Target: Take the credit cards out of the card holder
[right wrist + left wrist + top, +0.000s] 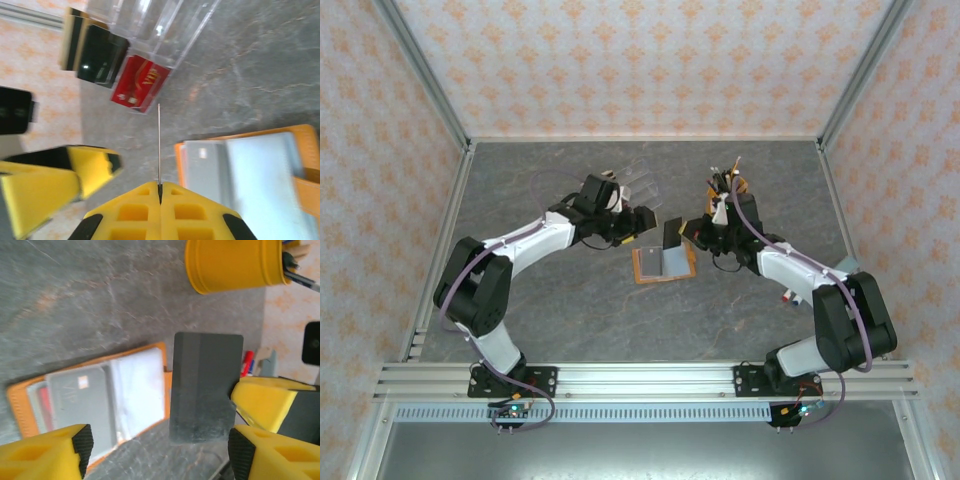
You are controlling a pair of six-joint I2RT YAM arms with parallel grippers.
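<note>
The orange card holder lies open on the grey table, its grey pockets up, with cards still in them. My right gripper is shut on a dark grey credit card, which it holds upright just off the holder's edge. In the right wrist view that card is a thin edge-on line. My left gripper stands open. The card is beyond the tips of its spread fingers and touches neither pad.
A clear plastic tray at the back holds a red card and dark cards. A yellow cup with pens stands behind the right arm. Patterned walls enclose the table on three sides.
</note>
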